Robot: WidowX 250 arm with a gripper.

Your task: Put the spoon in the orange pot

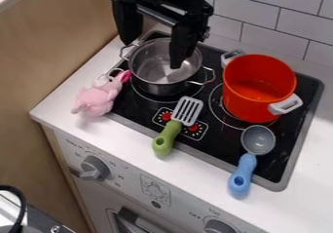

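White tiles (260, 27) with grey joints back the toy kitchen, and a light wood panel (46, 56) stands along its left side. Set into the white table (62, 107) is a black stove top (224, 151) with a grey rim and printed red controls. Below, the white front (123, 178) carries a grey knob (95, 168) at the left and another knob (220, 225) at the right.

From the top edge of the view, the black gripper (153, 54) hangs down over the metal pot (159, 88), its jaws wide apart with nothing between them. The metal pot sits at the back left of the stove top and has two wire handles.

To its right stands the orange pot (250, 98), upright, with two pale grey handles. The spoon (246, 164) lies outside it, toward the front right corner; its grey bowl rests on the stove top near the orange pot, and its blue handle points to the front edge of the table. A slotted spatula (177, 122) with a green handle lies between the two pots, toward the front. The pink plush toy (96, 99) is at the left, beside the metal pot.
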